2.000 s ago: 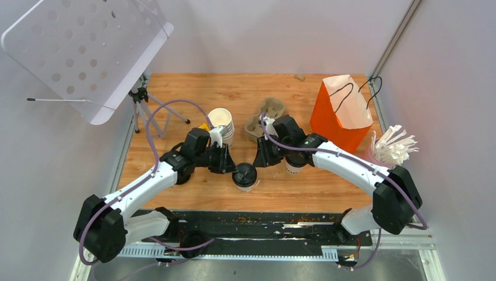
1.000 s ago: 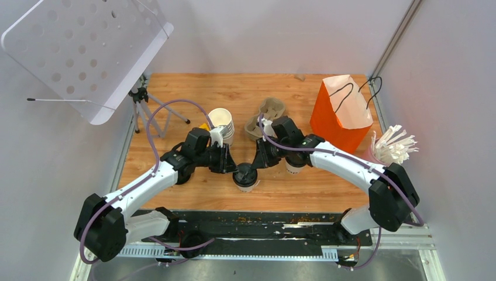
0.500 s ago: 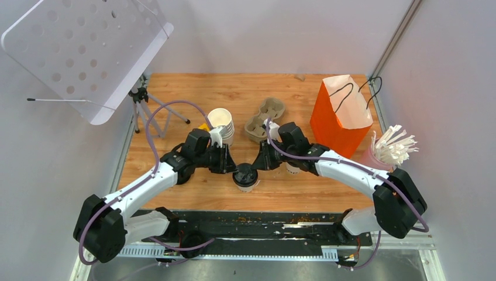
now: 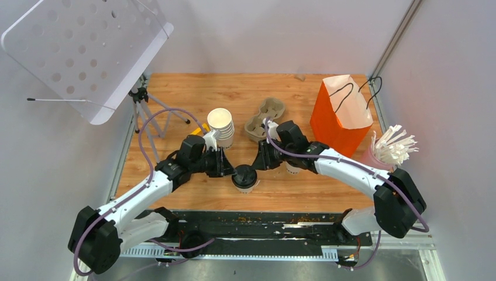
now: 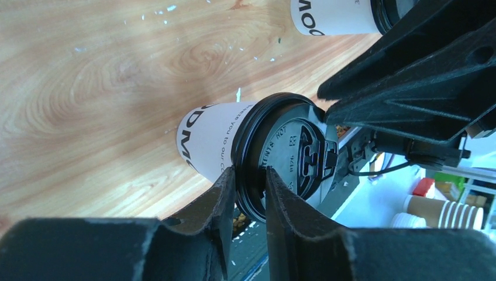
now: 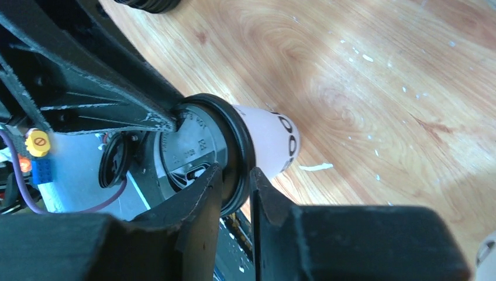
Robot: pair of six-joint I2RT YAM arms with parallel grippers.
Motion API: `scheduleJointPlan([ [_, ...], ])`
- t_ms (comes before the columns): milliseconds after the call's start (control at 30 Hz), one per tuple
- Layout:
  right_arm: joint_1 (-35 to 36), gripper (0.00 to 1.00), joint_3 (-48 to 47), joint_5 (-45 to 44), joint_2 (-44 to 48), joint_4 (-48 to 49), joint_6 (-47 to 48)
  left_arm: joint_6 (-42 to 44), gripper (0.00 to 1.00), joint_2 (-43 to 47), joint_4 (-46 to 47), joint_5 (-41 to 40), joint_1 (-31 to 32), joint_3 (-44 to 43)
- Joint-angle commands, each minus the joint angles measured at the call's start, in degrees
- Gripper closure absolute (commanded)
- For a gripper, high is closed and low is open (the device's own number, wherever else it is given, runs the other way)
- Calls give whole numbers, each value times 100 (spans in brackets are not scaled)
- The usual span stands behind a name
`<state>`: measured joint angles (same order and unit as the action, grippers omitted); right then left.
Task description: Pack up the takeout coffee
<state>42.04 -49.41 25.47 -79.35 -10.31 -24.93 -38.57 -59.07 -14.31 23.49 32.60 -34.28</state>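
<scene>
Left pincer [image 4: 229, 168] hardly shifted, black-lidded paper cup [image 4: 244, 177]

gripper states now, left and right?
Left gripper: closed on the takeout coffee at its lid rim.
Right gripper: straddling the same rim; grip cannot be told.

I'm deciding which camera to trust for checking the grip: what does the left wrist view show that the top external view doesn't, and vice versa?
Only the left wrist: the left fingers pinching the lid rim of the takeout coffee, and its dark lettering. Only the top external: the orange bag and the cardboard carrier. Both: the takeout coffee standing on the wooden table.
</scene>
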Motion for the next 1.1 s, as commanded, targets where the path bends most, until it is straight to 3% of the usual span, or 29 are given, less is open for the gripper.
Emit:
scheduleJointPlan([
  [0, 28, 71, -699, -383, 53, -1343, 327, -667, 66, 302, -86, 273, 45, 370],
  [167, 42, 57, -1263, -576, 80, -1862, 484, -753, 57, 382, -236, 231, 47, 194],
  [433, 413, 38, -1312, -1128, 277, -2075, 457, -599, 38, 669, -523, 99, 51, -157],
  [600, 823, 22, -1635, -1665, 183, -2369, 523, -433, 36, 881, -875, -170, 42, -344],
  [700, 1101, 20, -1826, -2026, 88, -2486, 546, -395, 39, 1075, -1173, -503, 20, -345],
  [833, 1309, 36, -2043, -2169, -159, -2588, 511, -575, 48, 1286, -1125, -471, -79, -137],
  [1067, 1479, 74, -2217, -1942, -381, -2419, 395, -857, 58, 1386, -877, -205, -300, 158],
])
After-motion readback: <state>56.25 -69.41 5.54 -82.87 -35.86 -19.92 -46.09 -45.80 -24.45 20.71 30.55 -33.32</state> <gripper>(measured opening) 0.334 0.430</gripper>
